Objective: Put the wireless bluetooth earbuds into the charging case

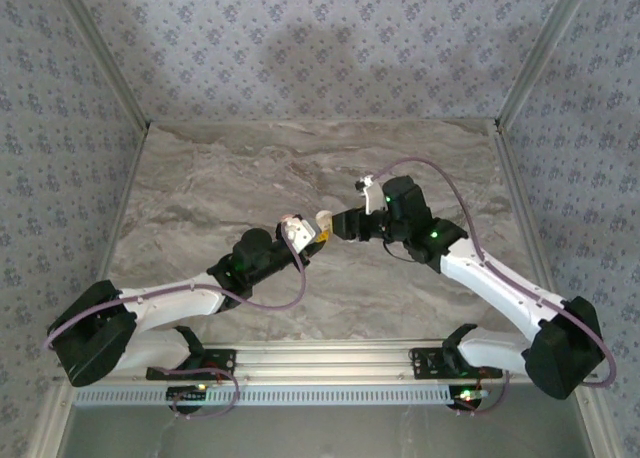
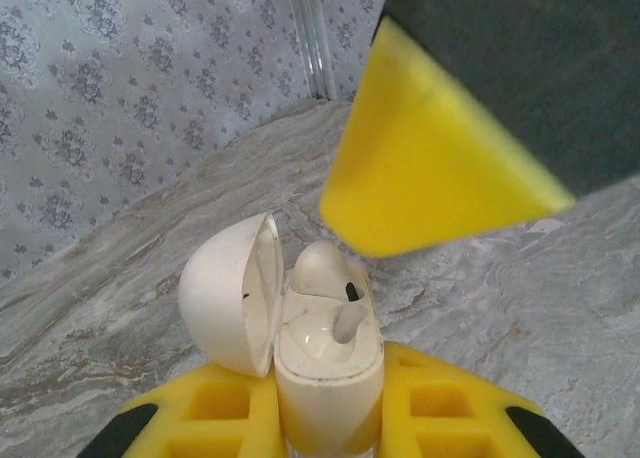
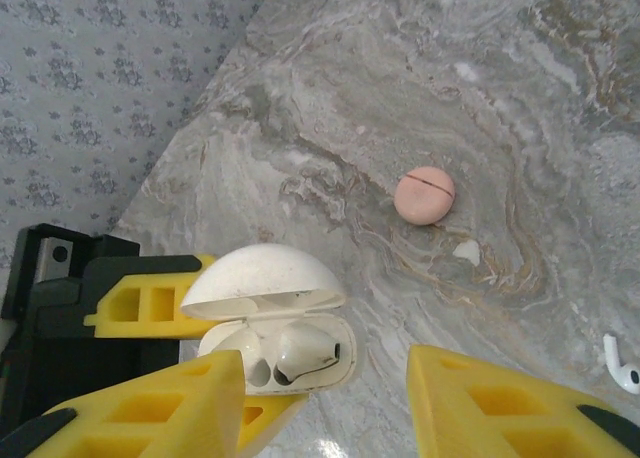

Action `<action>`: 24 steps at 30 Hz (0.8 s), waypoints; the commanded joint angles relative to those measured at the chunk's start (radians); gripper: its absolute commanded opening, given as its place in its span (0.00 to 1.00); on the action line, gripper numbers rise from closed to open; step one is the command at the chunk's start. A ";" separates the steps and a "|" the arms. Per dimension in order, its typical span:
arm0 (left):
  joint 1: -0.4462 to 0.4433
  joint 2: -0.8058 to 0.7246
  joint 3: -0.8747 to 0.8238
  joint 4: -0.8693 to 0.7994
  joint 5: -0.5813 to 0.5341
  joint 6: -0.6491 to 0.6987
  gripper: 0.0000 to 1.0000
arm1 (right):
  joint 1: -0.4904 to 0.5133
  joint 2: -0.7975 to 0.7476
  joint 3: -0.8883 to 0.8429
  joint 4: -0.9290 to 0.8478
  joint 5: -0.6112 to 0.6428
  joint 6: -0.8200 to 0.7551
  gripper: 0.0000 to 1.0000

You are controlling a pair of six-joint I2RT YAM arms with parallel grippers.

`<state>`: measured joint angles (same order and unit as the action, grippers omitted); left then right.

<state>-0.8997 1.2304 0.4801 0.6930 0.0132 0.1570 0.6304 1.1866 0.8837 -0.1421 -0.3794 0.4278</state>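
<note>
White case point(image 3: 270, 308), lid open, sits clamped in the left gripper point(image 2: 325, 413), lower centre; seated earbud point(image 3: 305, 353) inside; right gripper point(image 3: 325, 378) gapes empty; best fetch the loose earbud point(image 3: 625, 363), lower right, gently.

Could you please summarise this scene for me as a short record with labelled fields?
left hand: shut on the charging case
case state: white, lid open
seated earbud: in one slot of the case; the other slot looks empty
loose earbud: lying on the table, apart from the case
right hand: open, holding nothing, close to the case
other items: pink round object on the table, small white fragment beside it
</note>
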 commanded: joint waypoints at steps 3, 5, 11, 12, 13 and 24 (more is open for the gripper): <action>-0.007 -0.028 0.014 0.025 0.004 0.007 0.11 | -0.019 0.023 0.034 -0.028 -0.020 -0.026 0.47; -0.007 -0.029 0.015 0.025 0.004 0.007 0.11 | -0.028 0.034 0.029 -0.043 -0.018 -0.029 0.47; -0.007 -0.034 0.008 0.019 0.001 0.004 0.11 | -0.043 0.037 0.026 -0.049 -0.033 -0.031 0.47; -0.007 -0.034 0.007 0.016 -0.001 0.005 0.11 | -0.045 0.034 0.030 -0.053 -0.036 -0.035 0.47; -0.007 -0.035 0.006 0.012 -0.004 0.004 0.11 | -0.048 0.030 0.034 -0.061 -0.038 -0.042 0.47; -0.007 -0.089 -0.079 -0.045 -0.091 -0.079 0.11 | -0.139 0.099 0.184 -0.426 -0.066 -0.201 0.48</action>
<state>-0.8997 1.1713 0.4313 0.6575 -0.0326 0.1246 0.5091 1.2400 1.0149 -0.4011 -0.4183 0.2932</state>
